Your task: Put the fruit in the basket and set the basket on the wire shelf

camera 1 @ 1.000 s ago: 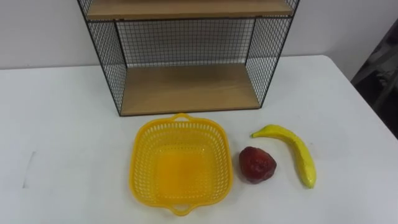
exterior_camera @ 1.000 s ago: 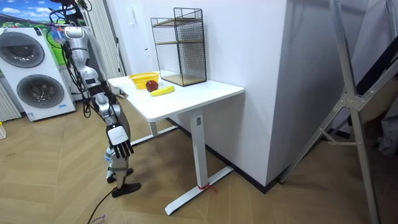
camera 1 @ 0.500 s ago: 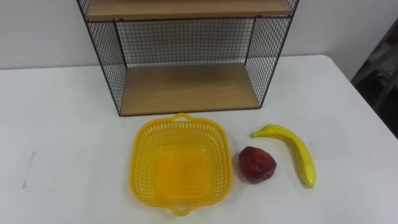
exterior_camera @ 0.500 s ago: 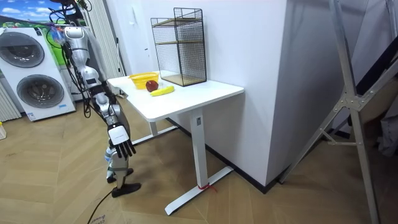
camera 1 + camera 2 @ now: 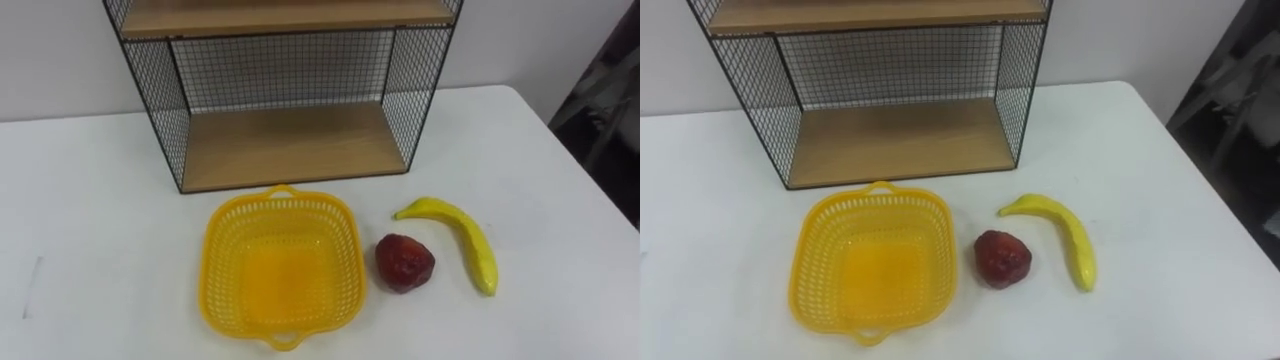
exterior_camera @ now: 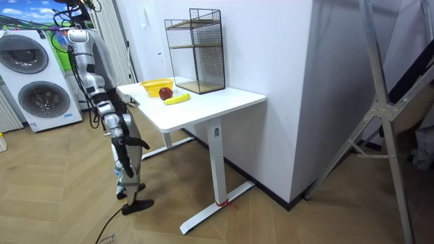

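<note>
White table point(image 5: 90, 230) took up most of the eye views, with a pale wall behind it. At the far edge of the table stood the wire shelf point(image 5: 280, 150), a black mesh frame with wooden boards. Its lower board was bare and faced the robot.

Just in front of the shelf lay the yellow basket point(image 5: 215, 250). It sat flat on the table with nothing inside, one small handle toward the shelf and the other toward the robot. The red fruit point(image 5: 404, 263) lay just beside the basket on the robot's right, near it but apart from it. The banana point(image 5: 465, 235) lay further right, close to the red fruit and not touching it, with its stem end toward the shelf.

Seen from the room view, the robot stood at the end of the table on the room view's left, with two washing machines point(image 6: 34, 74) behind it. Its right hand point(image 6: 133, 143) was low beside its body, below the level of the tabletop and well apart from the fruit. Whether this hand was open or closed I cannot tell. It held nothing that I could see.

By my judgement, the task was not yet begun. Both fruits were outside the basket, and the basket was on the table, not on the shelf. Three steps were left: the red fruit into the basket, the banana into the basket, and then the basket onto the lower board. A hand must first come up over the table.
</note>
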Tool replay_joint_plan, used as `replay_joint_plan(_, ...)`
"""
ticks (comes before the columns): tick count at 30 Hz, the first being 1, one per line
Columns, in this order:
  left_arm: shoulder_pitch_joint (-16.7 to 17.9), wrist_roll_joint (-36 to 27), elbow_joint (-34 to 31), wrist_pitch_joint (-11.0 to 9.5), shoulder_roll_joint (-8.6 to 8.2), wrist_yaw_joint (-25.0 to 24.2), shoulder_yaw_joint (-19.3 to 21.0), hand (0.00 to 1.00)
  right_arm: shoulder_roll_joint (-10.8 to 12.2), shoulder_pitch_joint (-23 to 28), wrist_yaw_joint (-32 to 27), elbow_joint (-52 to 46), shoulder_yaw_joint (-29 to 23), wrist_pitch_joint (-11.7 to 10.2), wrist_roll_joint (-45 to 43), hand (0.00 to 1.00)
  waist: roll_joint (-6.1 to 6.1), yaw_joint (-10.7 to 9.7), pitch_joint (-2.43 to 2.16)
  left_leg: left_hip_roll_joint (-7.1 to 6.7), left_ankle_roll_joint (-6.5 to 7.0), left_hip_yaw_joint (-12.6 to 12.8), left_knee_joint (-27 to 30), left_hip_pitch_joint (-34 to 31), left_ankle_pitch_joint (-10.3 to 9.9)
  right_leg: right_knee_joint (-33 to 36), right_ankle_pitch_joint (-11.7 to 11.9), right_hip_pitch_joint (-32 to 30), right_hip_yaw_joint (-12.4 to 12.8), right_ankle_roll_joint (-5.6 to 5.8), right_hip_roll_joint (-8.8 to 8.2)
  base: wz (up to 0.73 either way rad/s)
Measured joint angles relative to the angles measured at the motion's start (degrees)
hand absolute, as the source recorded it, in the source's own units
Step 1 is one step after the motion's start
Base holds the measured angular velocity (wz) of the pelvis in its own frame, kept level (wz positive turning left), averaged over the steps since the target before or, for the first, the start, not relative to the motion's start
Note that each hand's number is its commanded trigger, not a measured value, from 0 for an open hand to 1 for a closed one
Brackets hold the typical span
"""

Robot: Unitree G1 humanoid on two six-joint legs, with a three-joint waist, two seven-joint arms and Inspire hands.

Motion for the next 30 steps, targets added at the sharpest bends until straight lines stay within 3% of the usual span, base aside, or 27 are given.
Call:
replay_joint_plan(3,0.0,0.0,-0.2,-0.3,0.06,0.1,0.8,0.0,-0.2,-0.1,-3.9,-3.5,-5.1,-0.6,4.7,0.0,-0.08,-0.9,-0.16,-0.11,0.12,0.0,0.0,-0.1,0.1,0.0,0.0,-0.1,0.3,0.03,-0.03,0.0)
replay_joint_plan(7,0.5,0.2,-0.7,-0.3,0.11,0.1,0.7,0.0,-0.6,-1.0,-12.2,-11.0,-9.7,-1.8,4.0,0.0,-0.54,-1.7,-0.46,-0.13,0.17,0.7,0.0,-0.1,0.1,1.0,0.0,-0.8,0.9,0.15,-0.01,-0.07)
replay_joint_plan(13,2.2,0.4,-6.8,-0.3,0.15,0.0,0.7,0.0,-1.2,-1.2,-24.6,-29.6,-11.2,-4.0,-2.8,0.0,-1.31,-1.9,-0.53,-0.27,0.44,0.9,0.0,-1.1,0.3,1.0,0.2,-1.6,1.3,0.34,-0.07,-0.01)
replay_joint_plan(20,2.4,0.7,-7.3,-0.6,0.08,-1.1,-0.1,0.0,-2.2,-2.3,-33.2,-45.4,-9.3,-5.0,-24.2,0.0,-1.83,-1.4,-0.37,-0.5,0.71,0.9,-0.1,-2.2,0.5,1.0,0.4,-3.1,1.5,0.62,0.02,0.0)
replay_joint_plan(22,2.3,0.8,-7.3,-0.6,0.11,-1.2,-1.9,0.0,-2.4,-2.3,-34.9,-49.9,-5.8,-5.4,-33.9,0.0,-1.82,-1.0,-0.3,-0.47,0.73,0.9,-0.1,-3.0,0.5,1.0,0.7,-3.7,1.4,0.58,0.04,-0.06)
replay_joint_plan(24,1.5,0.7,-7.0,-0.6,0.09,-1.7,-2.1,0.0,-2.5,-2.2,-34.8,-52.5,-3.5,-5.5,-38.5,0.0,-1.74,-0.1,-0.1,-0.39,0.73,1.1,-0.1,-3.0,0.5,1.0,0.8,-3.7,1.4,0.58,0.08,-0.03)
replay_joint_plan(30,1.4,1.4,-7.1,-0.7,0.04,-2.9,-3.1,0.0,-2.8,-2.2,-29.7,-61.1,3.1,-5.4,-46.7,0.0,-1.31,1.1,-0.17,-0.35,0.74,1.4,-0.2,-3.0,0.5,0.9,0.9,-3.7,1.7,0.63,0.05,0.0)
